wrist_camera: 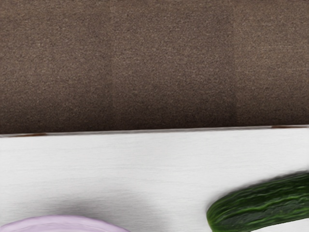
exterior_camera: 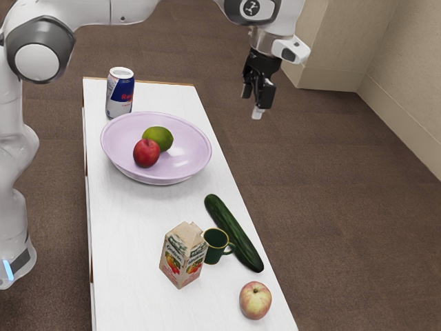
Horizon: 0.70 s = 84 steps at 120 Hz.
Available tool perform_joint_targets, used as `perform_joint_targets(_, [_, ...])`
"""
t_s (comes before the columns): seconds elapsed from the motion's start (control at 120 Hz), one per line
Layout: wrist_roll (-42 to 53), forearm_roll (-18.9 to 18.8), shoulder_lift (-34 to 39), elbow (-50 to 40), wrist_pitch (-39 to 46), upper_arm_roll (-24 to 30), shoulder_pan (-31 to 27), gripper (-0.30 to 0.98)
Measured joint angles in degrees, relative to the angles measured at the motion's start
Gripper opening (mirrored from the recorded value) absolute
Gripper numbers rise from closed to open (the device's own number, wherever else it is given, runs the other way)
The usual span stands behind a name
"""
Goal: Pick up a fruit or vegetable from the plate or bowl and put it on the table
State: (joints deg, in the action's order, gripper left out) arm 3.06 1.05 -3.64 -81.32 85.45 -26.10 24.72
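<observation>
Exterior view, clock centred on the lilac bowl (exterior_camera: 189, 162): the red fruit (exterior_camera: 146, 153) and, at its one o'clock, the green fruit (exterior_camera: 160, 136) lie inside; the gripper (exterior_camera: 252, 105) hangs high at two, fingers closed; the can (exterior_camera: 120, 96) stands at eleven; the mug (exterior_camera: 215, 248) is at five.

Wrist view: the bowl's rim and the cucumber (wrist_camera: 260, 205) lie apart on the white table (wrist_camera: 120, 159).

fruits (exterior_camera: 146, 154): I count 3
bowl (exterior_camera: 189, 148): 1
table (exterior_camera: 131, 227): 1
cucumber (exterior_camera: 234, 233): 1
can (exterior_camera: 119, 96): 1
carton (exterior_camera: 182, 258): 1
mug (exterior_camera: 216, 254): 1
</observation>
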Motion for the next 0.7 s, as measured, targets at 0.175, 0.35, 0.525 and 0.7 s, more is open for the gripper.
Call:
perform_joint_targets(0.175, [-0.27,0.03,-0.03,0.0,0.25,-0.04,0.05,0.69])
perform_joint_targets(0.35, [-6.26,0.74,1.78,-1.55,-1.0,0.12,0.23,0.69])
perform_joint_targets(0.525, [-17.66,1.49,2.05,-1.08,-3.79,0.86,-0.67,0.69])
perform_joint_targets(0.7, [-26.91,1.07,1.88,-0.36,-5.42,-1.53,1.86,0.69])
